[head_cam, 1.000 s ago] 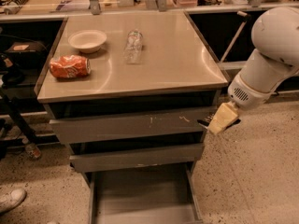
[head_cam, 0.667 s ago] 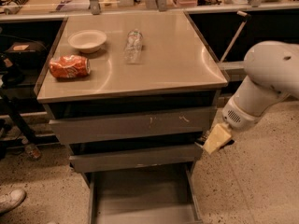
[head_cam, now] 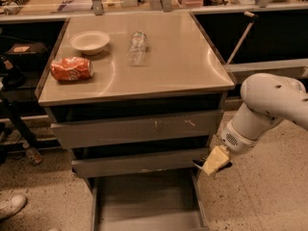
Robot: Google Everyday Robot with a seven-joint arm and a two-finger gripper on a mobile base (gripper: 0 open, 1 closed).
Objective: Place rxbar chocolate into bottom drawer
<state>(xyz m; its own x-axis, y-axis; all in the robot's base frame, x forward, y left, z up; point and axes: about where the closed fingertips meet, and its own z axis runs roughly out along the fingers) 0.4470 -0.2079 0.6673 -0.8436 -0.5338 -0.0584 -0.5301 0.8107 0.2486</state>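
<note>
The bottom drawer is pulled out at the foot of the grey cabinet, and the part of its flat grey floor that shows is bare. My gripper, on the white arm, hangs low at the cabinet's right front corner. It is just above the drawer's right side and level with the middle drawer front. A thin dark edge shows at the gripper's tip. I cannot make out the rxbar chocolate as such anywhere in view.
On the cabinet top lie a crushed orange can, a white bowl and a clear plastic bottle. The top drawer front is shut. A shoe is on the floor at the left.
The arm has moved down and to the left, bringing the gripper from beside the top drawer down to the right edge of the open bottom drawer.
</note>
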